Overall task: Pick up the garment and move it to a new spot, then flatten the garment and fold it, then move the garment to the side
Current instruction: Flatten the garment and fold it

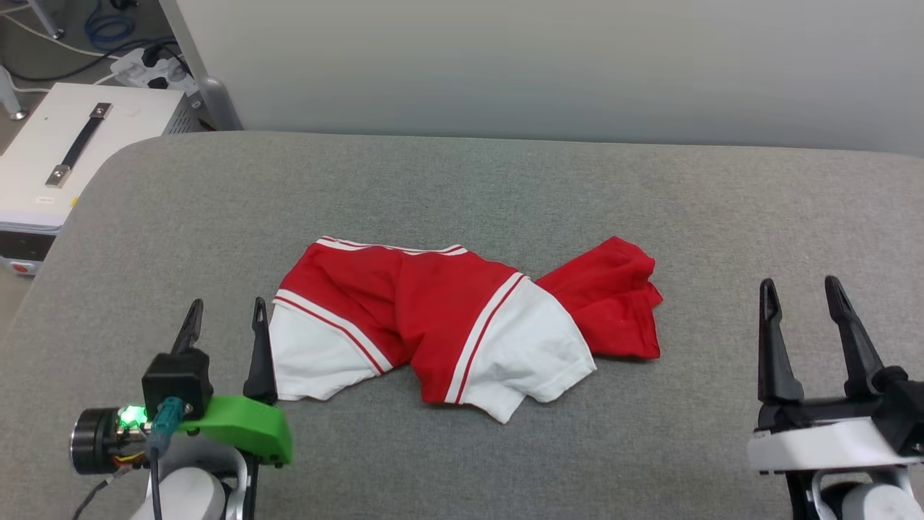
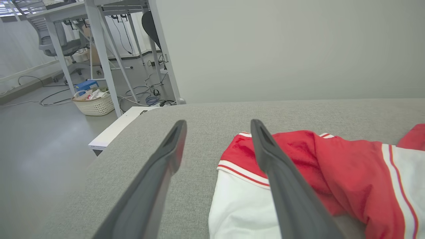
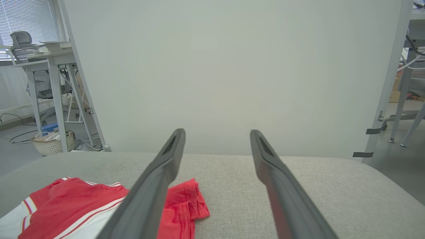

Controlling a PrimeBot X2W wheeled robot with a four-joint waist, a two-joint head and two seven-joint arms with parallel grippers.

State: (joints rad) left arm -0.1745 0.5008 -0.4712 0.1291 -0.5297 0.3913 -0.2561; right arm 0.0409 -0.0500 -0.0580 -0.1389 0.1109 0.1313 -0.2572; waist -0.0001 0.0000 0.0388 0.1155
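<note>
I see the garment (image 1: pixel 447 310) crumpled mid-tabletop (image 1: pixel 462 180). My left gripper (image 1: pixel 228 303) stands wide just beside its white sleeve. My right gripper (image 1: pixel 799 282) stands wide near the right edge.

One garment (image 1: pixel 433 310) lies mid-picture in the head view, on one grey table (image 1: pixel 505 180). There are two grippers, each with two fingers (image 1: pixel 772 339): left gripper (image 1: pixel 227 303) lower left, right gripper (image 1: pixel 800 283) lower right. One white case (image 1: pixel 65 152) and one power strip (image 1: pixel 155 72) sit upper left.

Red garment (image 1: pixel 440 303), white sleeves (image 1: pixel 538 339) with red stripes
</note>
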